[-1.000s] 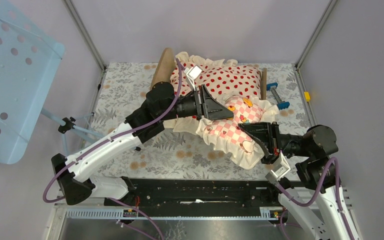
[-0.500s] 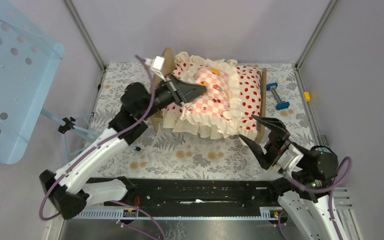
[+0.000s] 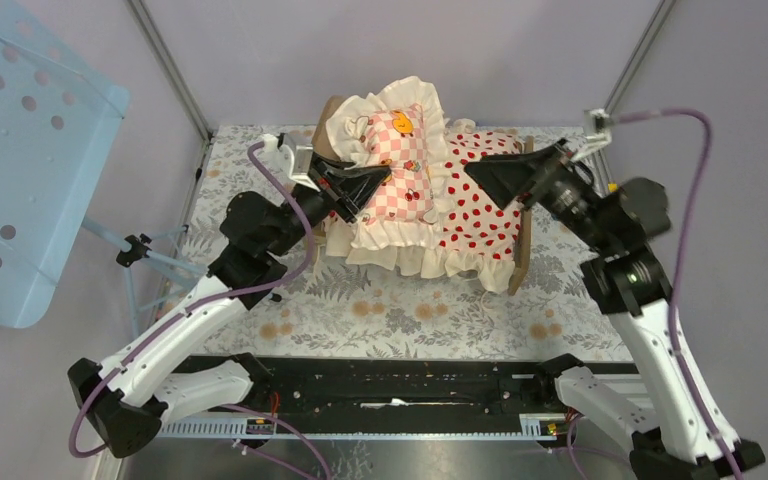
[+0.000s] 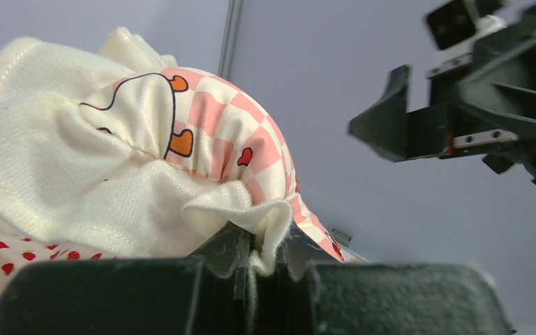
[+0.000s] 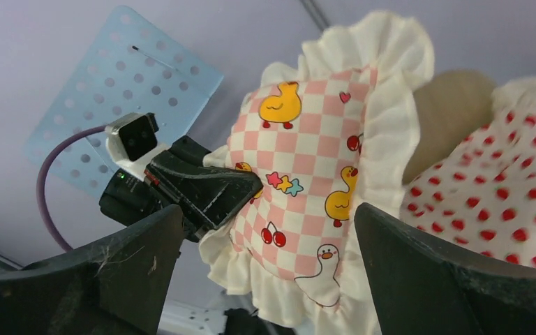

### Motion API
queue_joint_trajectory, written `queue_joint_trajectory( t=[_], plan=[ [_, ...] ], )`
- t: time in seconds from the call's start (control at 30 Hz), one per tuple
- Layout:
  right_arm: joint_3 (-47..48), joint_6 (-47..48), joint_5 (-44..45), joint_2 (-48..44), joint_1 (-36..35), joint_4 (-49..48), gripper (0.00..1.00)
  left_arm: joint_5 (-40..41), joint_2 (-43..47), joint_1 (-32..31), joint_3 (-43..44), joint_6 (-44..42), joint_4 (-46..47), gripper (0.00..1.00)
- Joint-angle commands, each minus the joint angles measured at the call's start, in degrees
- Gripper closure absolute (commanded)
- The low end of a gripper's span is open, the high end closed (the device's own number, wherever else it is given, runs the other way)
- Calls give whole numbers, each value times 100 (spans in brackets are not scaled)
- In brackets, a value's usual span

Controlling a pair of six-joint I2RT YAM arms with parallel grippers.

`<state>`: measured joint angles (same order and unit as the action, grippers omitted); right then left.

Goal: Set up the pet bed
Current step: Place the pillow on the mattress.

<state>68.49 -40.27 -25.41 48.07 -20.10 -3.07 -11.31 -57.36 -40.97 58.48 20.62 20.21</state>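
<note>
Top external view: your pet bed (image 3: 522, 235) sits toward the table's (image 3: 360, 300) 12 o'clock edge. Its rounded headboard is at the 9 o'clock end and its low footboard at the 3 o'clock end. The red-dotted ruffled blanket (image 3: 475, 205) is spread over it between the two boards, with its frill spilling over the 6 o'clock side.

Your left gripper (image 3: 382, 180) reaches in from 8 o'clock, and its jaws are pinched almost together on the cream frill of the pink checked pillow (image 3: 400, 165). Your left wrist view confirms it, with the ruffle squeezed right in the slot between the two fingers (image 4: 216, 255). The pillow is held up on edge at the headboard end, tilted, with ducks and cherries facing 3 o'clock. Its top frill rises above the headboard. You can't tell whether its lower frill is resting on the blanket.

Your right gripper (image 3: 500, 178) hangs over the footboard end, at the bed's 3 o'clock, pointing toward 9 o'clock. Its jaws are spread wide and there's nothing between them. From the right wrist camera the two fingers (image 5: 132, 258) frame the pillow without touching it. The left gripper's black tip sits on the pillow's left edge. A blue perforated panel (image 3: 20, 150) stands off the table at 9 o'clock.
</note>
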Motion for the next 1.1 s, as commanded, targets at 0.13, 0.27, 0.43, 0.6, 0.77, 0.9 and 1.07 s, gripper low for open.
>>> queue_joint_trajectory(
  t=[0.13, 0.27, 0.43, 0.6, 0.77, 0.9, 1.07],
  plan=[
    [537, -1384, -504, 974, -344, 200, 0, -344, -271, -129, 267, -837, 21, 100],
    [568, -1265, -335, 1224, -513, 176, 0, -212, -355, -288, 230, -962, -13, 100],
    [877, -635, 328, 1681, -1113, 887, 1, -110, -450, -401, 261, -1034, -35, 100],
    [973, -166, 1428, 1911, -1507, 1512, 4, -45, -451, -412, 253, -1051, 1, 100],
    [958, 42, 2134, 2073, -1693, 1740, 9, -75, -436, -434, 236, -1077, -25, 100],
    [914, -33, 2036, 2242, -1716, 1505, 14, -139, -412, -438, 180, -1095, -21, 100],
    [579, -233, 1842, 2202, -1712, 694, 51, -209, -364, -446, 87, -1104, -26, 100]
  ],
)
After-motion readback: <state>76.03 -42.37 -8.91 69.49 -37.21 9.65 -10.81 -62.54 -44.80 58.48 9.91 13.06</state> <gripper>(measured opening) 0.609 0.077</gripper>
